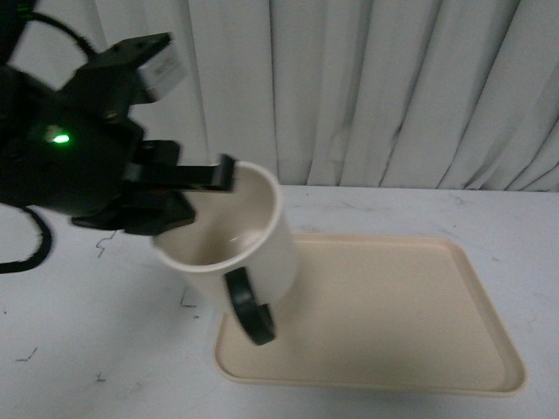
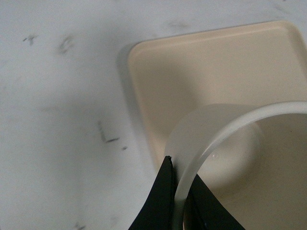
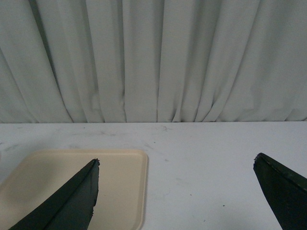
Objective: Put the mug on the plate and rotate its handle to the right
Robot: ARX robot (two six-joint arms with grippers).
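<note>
My left gripper (image 1: 205,188) is shut on the rim of the cream-white mug (image 1: 262,249) and holds it tilted in the air over the near left corner of the beige plate (image 1: 393,305). The mug's mouth faces me, and its black handle (image 1: 249,307) hangs down at its lower side. In the left wrist view the fingers (image 2: 160,201) pinch the mug's rim (image 2: 225,132) above the plate (image 2: 192,72). My right gripper (image 3: 175,165) is open and empty, above the table to the right of the plate (image 3: 120,191). The smiley face is hidden.
The white table (image 1: 105,332) has small dark marks left of the plate. Pale curtains (image 1: 393,87) hang along the table's far edge.
</note>
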